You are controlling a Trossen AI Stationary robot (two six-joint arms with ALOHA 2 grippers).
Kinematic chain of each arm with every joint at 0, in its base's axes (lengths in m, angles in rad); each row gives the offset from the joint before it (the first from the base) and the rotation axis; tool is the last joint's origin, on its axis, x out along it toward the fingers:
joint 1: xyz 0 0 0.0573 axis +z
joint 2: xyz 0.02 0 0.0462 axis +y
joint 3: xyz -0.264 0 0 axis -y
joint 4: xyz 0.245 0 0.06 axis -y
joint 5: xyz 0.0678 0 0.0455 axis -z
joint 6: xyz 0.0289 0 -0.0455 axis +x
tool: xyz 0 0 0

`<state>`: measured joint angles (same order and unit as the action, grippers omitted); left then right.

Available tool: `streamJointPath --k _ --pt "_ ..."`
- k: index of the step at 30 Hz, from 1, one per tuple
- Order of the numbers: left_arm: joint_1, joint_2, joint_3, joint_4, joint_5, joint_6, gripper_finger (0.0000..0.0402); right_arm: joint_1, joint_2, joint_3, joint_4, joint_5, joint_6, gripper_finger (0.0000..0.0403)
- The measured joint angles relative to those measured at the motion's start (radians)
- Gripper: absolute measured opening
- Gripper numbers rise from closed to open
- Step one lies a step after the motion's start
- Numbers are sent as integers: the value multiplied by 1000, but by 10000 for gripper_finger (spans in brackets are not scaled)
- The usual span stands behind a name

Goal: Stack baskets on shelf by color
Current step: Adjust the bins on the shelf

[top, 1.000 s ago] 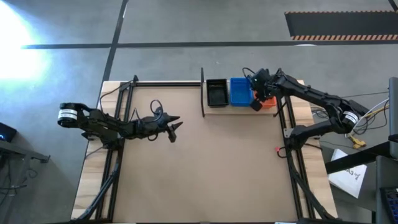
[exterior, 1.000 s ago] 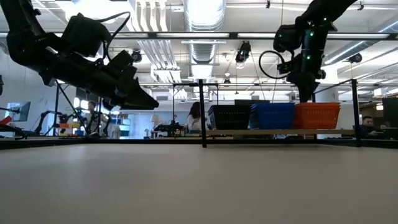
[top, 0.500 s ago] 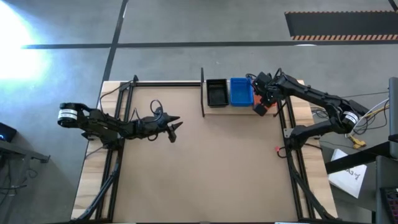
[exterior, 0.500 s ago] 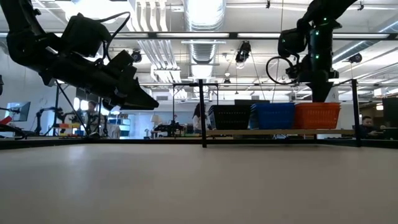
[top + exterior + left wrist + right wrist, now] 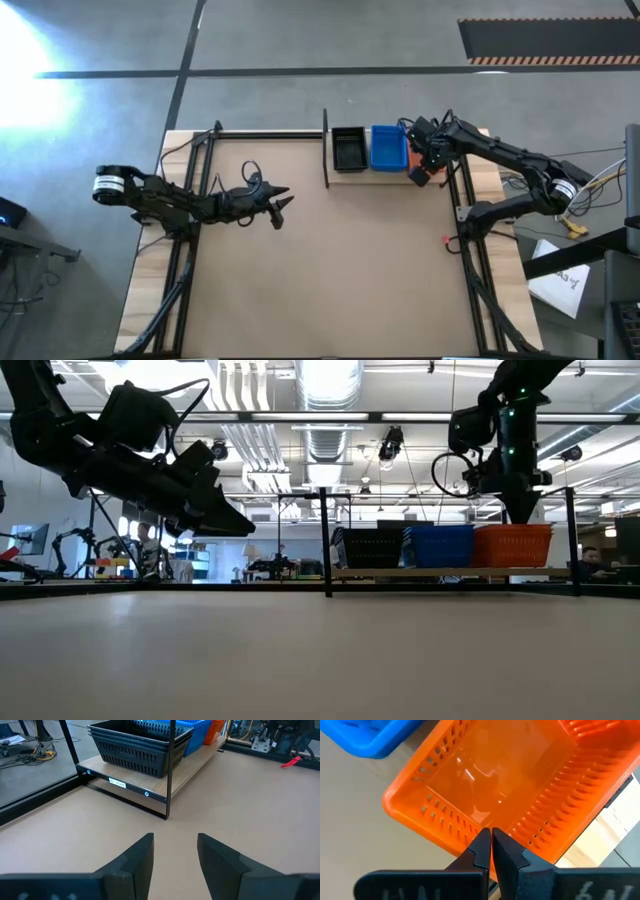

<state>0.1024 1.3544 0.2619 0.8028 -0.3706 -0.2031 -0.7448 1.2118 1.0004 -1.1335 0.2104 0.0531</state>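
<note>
Three basket stacks line my shelf (image 5: pixel 345 175) in the high view: black (image 5: pixel 348 149), blue (image 5: pixel 388 146) and, mostly hidden under the right arm, orange (image 5: pixel 431 170). My right gripper (image 5: pixel 421 160) hangs over the orange one at the shelf's right end. My left gripper (image 5: pixel 283 205) waits well apart over the bare brown table (image 5: pixel 330 270), empty.

Low view: the shelf (image 5: pixel 440 572) carries black (image 5: pixel 372 547), blue (image 5: pixel 438 545) and orange (image 5: pixel 511 544) side by side, each touching the next. The right gripper (image 5: pixel 519 512) points straight down at the orange stack's rim; the left gripper (image 5: pixel 235 522) hovers tilted, high above the table.

Left wrist view: my left fingers (image 5: pixel 140 855) stand apart with nothing between them, facing the shelf (image 5: pixel 185 772) and its black stack (image 5: pixel 137 745), blue (image 5: pixel 172 727) behind it.

Right wrist view: my right fingertips (image 5: pixel 482 845) are pinched together, gripping nothing, just above the near wall of the orange basket (image 5: pixel 485 785); a blue corner (image 5: pixel 370 737) lies beside it.
</note>
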Motion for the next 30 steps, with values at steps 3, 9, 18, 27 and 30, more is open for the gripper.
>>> streamJointPath --k 3,9,18,27,30 --pt "0 0 0 0 0 0 136 0 -4 0 39 0 0 9" --pt "0 0 0 0 0 0 136 1 -36 7 205 0 -23 9" --pt "0 0 0 1 0 0 136 22 -23 5 519 -182 -66 9" --pt "0 0 0 1 0 0 136 40 144 2 705 -231 12 9" --pt "0 0 0 1 0 0 136 40 192 14 738 -148 41 9"
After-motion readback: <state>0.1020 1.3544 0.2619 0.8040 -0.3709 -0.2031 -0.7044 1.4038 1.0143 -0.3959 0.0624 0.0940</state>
